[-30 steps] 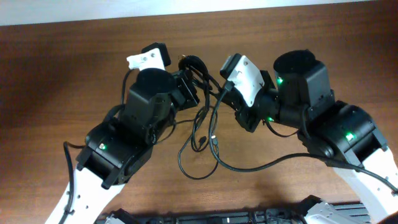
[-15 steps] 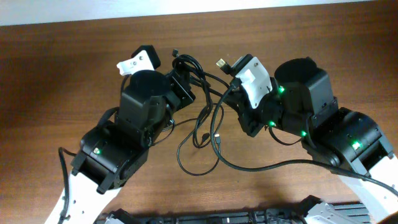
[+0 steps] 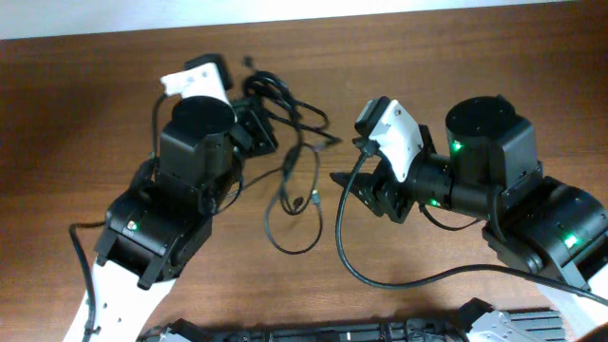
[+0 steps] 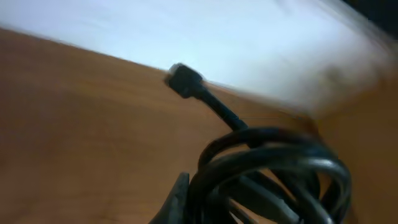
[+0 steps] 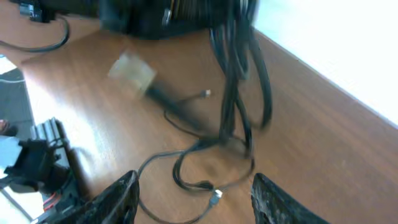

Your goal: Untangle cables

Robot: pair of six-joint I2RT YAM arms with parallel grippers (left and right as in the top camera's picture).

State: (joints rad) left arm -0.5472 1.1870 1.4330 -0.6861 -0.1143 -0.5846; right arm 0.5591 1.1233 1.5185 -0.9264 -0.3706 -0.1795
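Observation:
The cables point(image 3: 290, 161) are thin black cords. A coiled bundle point(image 3: 274, 93) hangs in the air above the wooden table, and loops trail toward me down to a small plug point(image 3: 313, 200). My left gripper point(image 3: 256, 122) is shut on the bundle. In the left wrist view the coil point(image 4: 267, 174) fills the lower right beside one finger point(image 4: 177, 200), with a plug end point(image 4: 184, 80) sticking out. My right gripper point(image 3: 350, 186) stands open to the right of the loops, touching none. In the right wrist view its gripper point(image 5: 199, 200) is empty, with the loop point(image 5: 205, 165) hanging beyond it.
A thicker black wire point(image 3: 380, 277) from the right arm curves over the table in front of the loops. The table's far edge meets a white surface point(image 3: 380, 8). A dark base point(image 3: 332, 332) runs along the near edge.
My right gripper has opened, let go of the cable and drawn back to the right. The left gripper has moved left and farther away with the bundle, dragging the loops left.

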